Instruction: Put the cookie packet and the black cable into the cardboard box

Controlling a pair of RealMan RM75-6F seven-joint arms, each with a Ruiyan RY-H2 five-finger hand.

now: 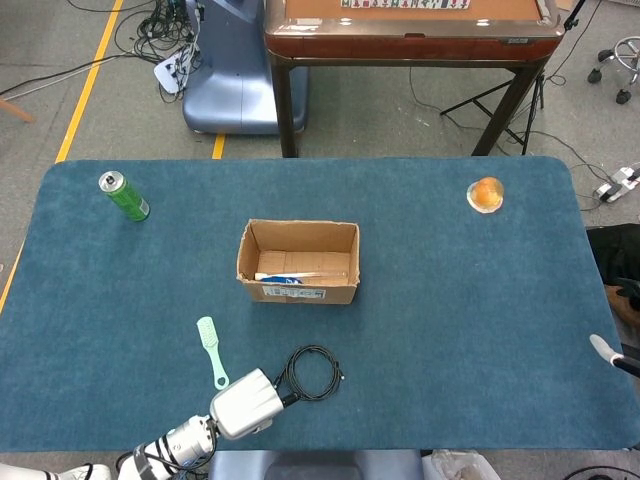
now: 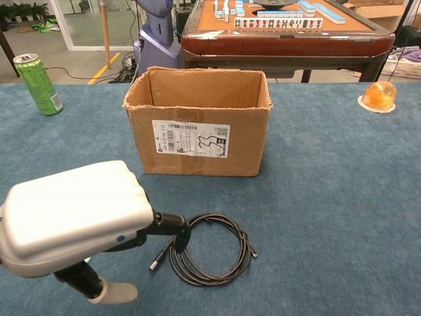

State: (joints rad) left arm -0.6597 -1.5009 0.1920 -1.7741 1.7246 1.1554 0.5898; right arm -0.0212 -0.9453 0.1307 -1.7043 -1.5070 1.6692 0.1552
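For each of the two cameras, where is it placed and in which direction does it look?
Head view: high above the near edge, looking steeply down on the table; left hand at bottom, right hand at the edge.
Chest view: low, looking forward across the table at the cardboard box; only the left hand shows.
Shared: box, black cable, green can.
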